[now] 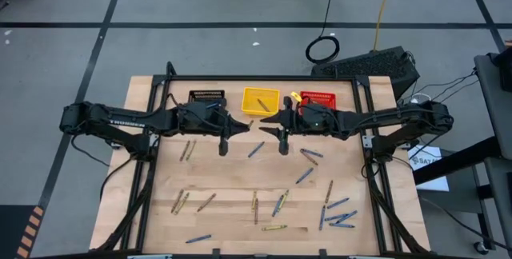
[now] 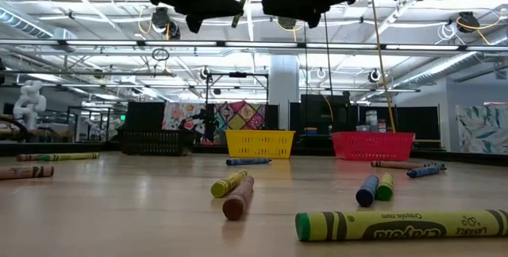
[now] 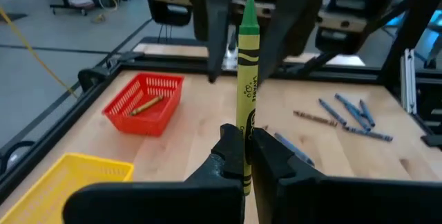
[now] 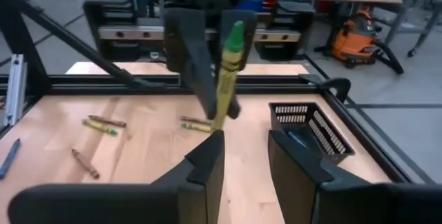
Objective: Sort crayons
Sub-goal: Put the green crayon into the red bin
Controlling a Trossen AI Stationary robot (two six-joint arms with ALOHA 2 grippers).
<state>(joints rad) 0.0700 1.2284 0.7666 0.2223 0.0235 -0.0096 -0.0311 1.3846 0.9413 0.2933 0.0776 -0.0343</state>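
Crayon (image 3: 246,79), yellow-green, upright in clenched left claw (image 3: 247,148) above table (image 1: 232,187) centre. Right claw (image 4: 245,151) spread, empty, facing it. Handover likely: right should close low, squarely, before left lets go.

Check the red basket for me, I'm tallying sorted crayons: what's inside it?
The red basket holds one tan-brown crayon lying on its floor. The near wall hides part of that floor, so another could lie there unseen.

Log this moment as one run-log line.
left pincer: shut on yellow-green crayon, raised mid-table | right pincer: open, facing it, empty | red basket: one crayon | yellow basket: one crayon
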